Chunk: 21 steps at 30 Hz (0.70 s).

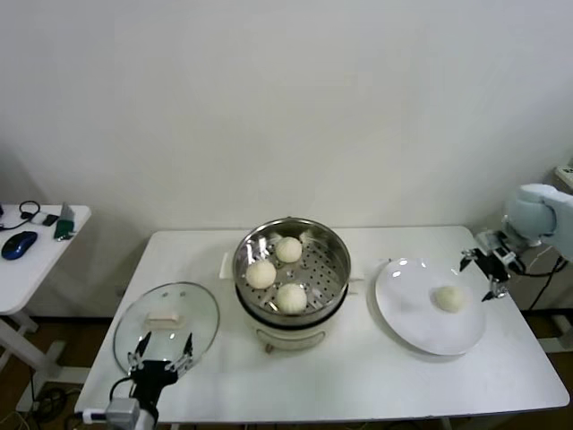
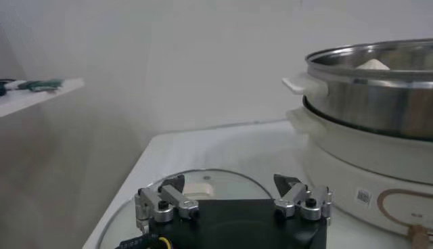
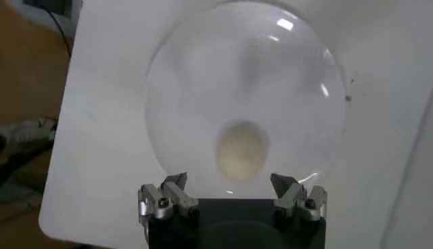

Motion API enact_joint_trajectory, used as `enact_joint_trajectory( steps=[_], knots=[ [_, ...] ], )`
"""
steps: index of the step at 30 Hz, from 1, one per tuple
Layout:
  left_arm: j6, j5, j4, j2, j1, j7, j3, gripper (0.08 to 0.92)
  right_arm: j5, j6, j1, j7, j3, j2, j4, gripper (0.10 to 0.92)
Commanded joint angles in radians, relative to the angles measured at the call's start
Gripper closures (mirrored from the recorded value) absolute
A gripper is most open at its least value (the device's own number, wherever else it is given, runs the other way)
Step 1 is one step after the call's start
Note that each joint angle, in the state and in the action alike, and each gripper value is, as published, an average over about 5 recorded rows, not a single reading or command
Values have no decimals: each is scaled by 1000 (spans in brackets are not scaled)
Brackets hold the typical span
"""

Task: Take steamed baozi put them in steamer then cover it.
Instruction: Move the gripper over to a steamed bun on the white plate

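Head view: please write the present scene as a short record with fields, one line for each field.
baozi in steamer: three, on the perforated tray of the steamer
baozi on plate: one baozi on the white plate
cover: glass lid flat on the table, left of the steamer, not yet on it
right end effector: open, at the plate's right edge, empty
left end effector: open, at the lid's near edge, empty

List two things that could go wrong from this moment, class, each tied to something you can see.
The last baozi lies loose on the smooth plate; the open right gripper could nudge it and make it roll instead of gripping it.
The cover lies close to the table edge by the left gripper; a bump might tip it off.
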Motion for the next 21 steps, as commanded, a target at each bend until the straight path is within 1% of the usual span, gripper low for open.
enact_joint_trajectory(
  steps=[1, 14, 21],
  knots=[
    [-2, 14, 1, -7, 4, -1, 3, 177, -30, -27, -338, 5, 297, 7, -217, 203],
    [0, 42, -6, -31, 7, -2, 9, 177, -34, 21, -372, 18, 375, 164, -373, 203],
    [-2, 41, -6, -32, 12, -2, 6, 177, -32, 19, -375, 12, 369, 207, -400, 203]
  ],
)
